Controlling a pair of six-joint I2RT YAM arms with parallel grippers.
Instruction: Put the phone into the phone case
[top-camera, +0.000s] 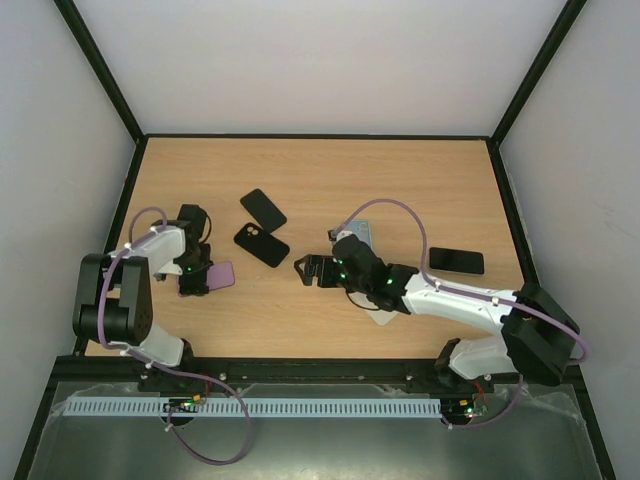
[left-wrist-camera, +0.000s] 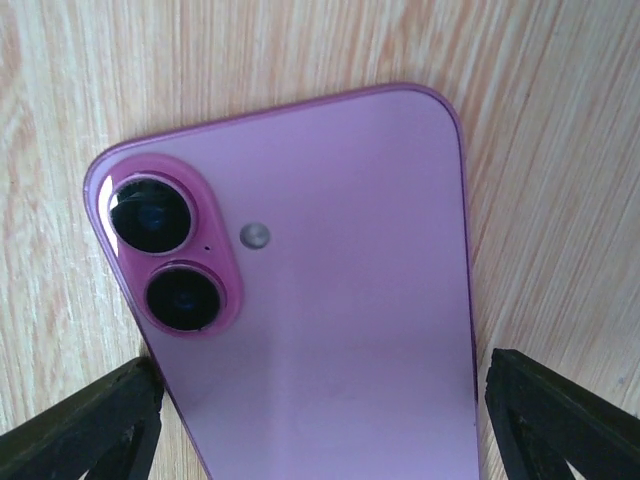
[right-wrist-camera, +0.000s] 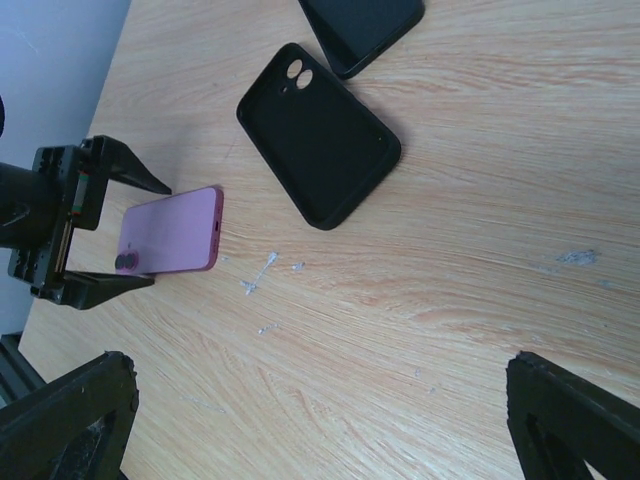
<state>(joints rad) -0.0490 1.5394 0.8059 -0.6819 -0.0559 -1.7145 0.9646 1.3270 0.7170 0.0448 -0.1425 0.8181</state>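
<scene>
The pink phone (top-camera: 222, 274) lies back up on the wood at the left, its two camera lenses (left-wrist-camera: 165, 255) facing up. My left gripper (left-wrist-camera: 322, 372) is open and straddles the phone near its middle. One finger (left-wrist-camera: 100, 420) sits against its left edge, and a strip of wood shows before the other finger (left-wrist-camera: 560, 410). The black phone case (top-camera: 261, 244) lies flat to the right of the phone, hollow side up, apart from both grippers; it also shows in the right wrist view (right-wrist-camera: 318, 133). My right gripper (top-camera: 308, 270) is open over bare wood just right of the case, with nothing between its fingers (right-wrist-camera: 70, 410).
Behind the case lies a second black slab (top-camera: 263, 209). A black phone (top-camera: 456, 261) rests at the right, and a grey-blue flat thing (top-camera: 362, 232) lies partly under my right arm. Black frame posts edge the table (top-camera: 330, 165).
</scene>
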